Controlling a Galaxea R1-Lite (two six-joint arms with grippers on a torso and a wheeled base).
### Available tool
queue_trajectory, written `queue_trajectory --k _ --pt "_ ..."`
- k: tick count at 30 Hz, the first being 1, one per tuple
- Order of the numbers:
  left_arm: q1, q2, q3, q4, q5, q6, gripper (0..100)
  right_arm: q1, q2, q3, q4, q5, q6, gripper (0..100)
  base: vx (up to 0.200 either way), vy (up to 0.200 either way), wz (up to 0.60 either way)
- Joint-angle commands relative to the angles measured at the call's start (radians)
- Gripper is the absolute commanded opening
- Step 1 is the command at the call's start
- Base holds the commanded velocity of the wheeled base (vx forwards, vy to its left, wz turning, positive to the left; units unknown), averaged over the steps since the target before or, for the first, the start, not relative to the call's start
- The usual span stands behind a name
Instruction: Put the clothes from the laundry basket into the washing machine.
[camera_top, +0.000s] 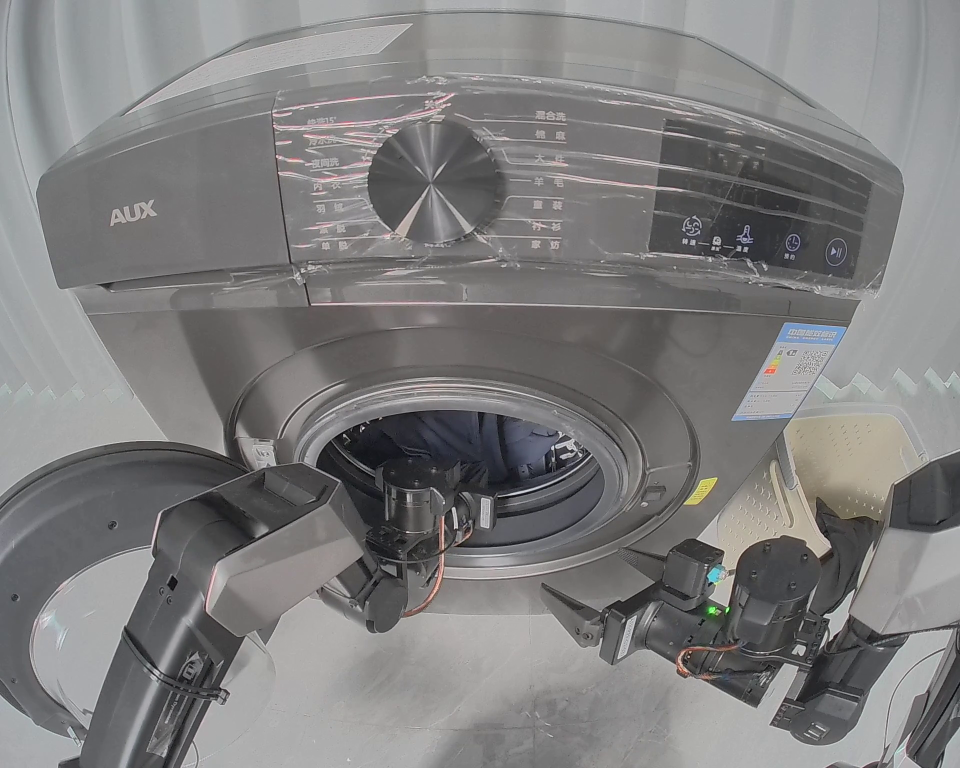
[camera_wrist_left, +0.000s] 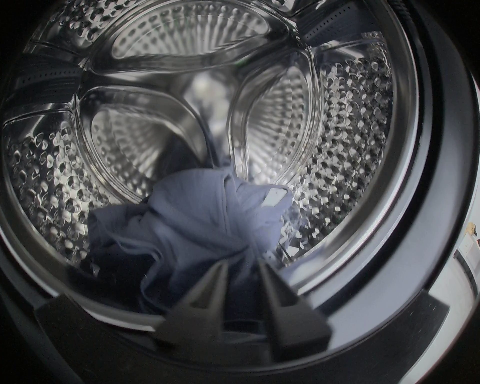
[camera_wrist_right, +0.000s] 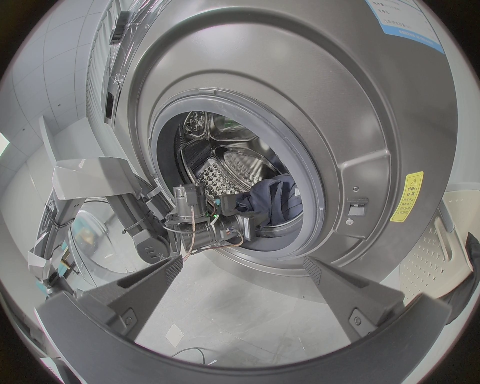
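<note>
The grey washing machine (camera_top: 470, 330) stands with its round opening (camera_top: 470, 470) uncovered. A blue-grey garment (camera_wrist_left: 200, 215) lies low in the steel drum (camera_wrist_left: 350, 125), bunched near the front lip. My left gripper (camera_wrist_left: 241, 267) sits at the drum mouth, its fingers nearly together with the garment's folds drawn in between them. In the right wrist view the left gripper (camera_wrist_right: 252, 225) is against the dark blue cloth (camera_wrist_right: 275, 197). My right gripper (camera_top: 600, 590) hangs open and empty below the opening. A dark garment (camera_top: 840, 550) lies in the cream laundry basket (camera_top: 850, 450) on the right.
The machine's round door (camera_top: 60, 560) is swung out on the left, beside my left arm. Bare grey floor (camera_top: 480, 690) lies in front of the machine. The basket (camera_wrist_right: 430, 250) stands close against the machine's right side.
</note>
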Motion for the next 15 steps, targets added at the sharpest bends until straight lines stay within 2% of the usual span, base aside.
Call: queue_trajectory --k 1,4,7,15 --pt "0.008 0.042 -0.148 -0.004 0.013 -0.009 0 0.000 0.000 -0.001 0.000 0.000 0.000 100 0.000 0.000 0.00" --pt "0.026 0.071 -0.245 -0.008 0.038 -0.009 0 0.000 -0.002 -0.001 0.000 0.000 -0.002 100 0.000 0.000 0.00" --pt "0.037 0.096 -0.302 -0.013 0.039 -0.010 0 -0.001 -0.003 -0.001 0.000 0.000 0.000 100 0.000 0.000 0.00" --pt "0.040 0.094 -0.302 -0.015 0.039 -0.009 0 -0.001 -0.002 -0.001 0.000 0.000 0.000 100 0.000 0.000 0.00"
